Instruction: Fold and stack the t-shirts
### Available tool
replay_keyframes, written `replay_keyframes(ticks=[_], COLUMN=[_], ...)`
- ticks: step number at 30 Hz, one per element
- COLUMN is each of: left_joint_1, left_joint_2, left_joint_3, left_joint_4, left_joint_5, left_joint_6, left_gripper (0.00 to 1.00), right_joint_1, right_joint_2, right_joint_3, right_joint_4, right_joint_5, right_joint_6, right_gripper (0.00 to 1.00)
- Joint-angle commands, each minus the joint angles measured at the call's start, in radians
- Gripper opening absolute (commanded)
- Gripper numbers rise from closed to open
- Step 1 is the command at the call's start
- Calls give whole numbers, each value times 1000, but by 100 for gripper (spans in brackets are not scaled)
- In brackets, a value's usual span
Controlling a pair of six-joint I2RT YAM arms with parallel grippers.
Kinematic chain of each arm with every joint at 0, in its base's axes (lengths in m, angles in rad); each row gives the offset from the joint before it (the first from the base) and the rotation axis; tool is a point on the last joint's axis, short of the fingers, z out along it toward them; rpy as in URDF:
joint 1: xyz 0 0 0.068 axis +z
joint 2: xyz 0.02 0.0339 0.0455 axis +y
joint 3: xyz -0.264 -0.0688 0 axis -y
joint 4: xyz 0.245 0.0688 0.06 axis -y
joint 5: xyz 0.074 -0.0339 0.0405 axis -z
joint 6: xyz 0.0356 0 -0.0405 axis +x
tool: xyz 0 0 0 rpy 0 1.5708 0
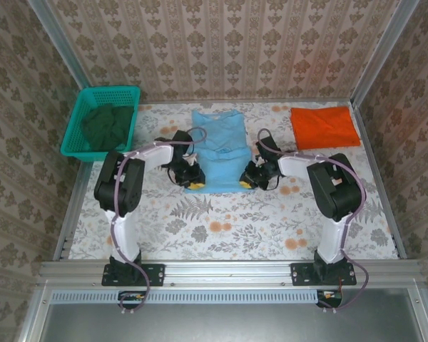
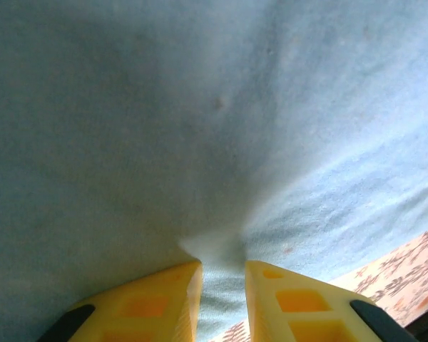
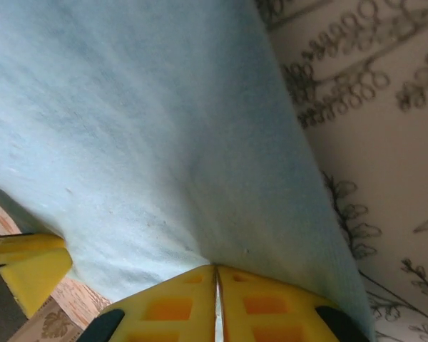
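The light-blue t-shirt (image 1: 219,146) lies lengthwise in the middle of the table, its near part folded over. My left gripper (image 1: 192,177) is at its near left corner and my right gripper (image 1: 251,178) at its near right corner. In the left wrist view the yellow fingers (image 2: 167,292) stand a little apart with blue cloth (image 2: 221,142) showing between them. In the right wrist view the right gripper (image 3: 215,268) is shut tight on the blue cloth (image 3: 143,142), which rises from its tips. The bright-orange t-shirt (image 1: 324,127) lies folded at the back right.
A green basket (image 1: 77,132) holding dark green clothes (image 1: 107,125) stands at the back left. The floral tablecloth (image 1: 221,221) is bare in front of the blue shirt. Patterned walls close in the back and both sides.
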Motion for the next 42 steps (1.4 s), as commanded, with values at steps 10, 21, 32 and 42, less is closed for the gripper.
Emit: replay_keyframes(ticks=[10, 21, 32, 42], left_joint_1=[-1, 114, 114, 116], left_joint_2=[-310, -80, 161, 235], left_joint_3=[-231, 248, 450, 470], left_joint_4=[-149, -283, -368, -352], left_joint_5=[-63, -83, -109, -130], left_joint_6=[-34, 57, 41, 67], left_gripper=[41, 62, 62, 49], right_joint_1=[74, -26, -47, -47], right_joint_2=[-262, -127, 131, 227], right_joint_3=[-189, 168, 439, 536], right_joint_4=[-126, -302, -457, -499], right_joint_5=[62, 173, 179, 199], right_joint_6=[-98, -161, -170, -224], right_gripper=[31, 40, 45, 43])
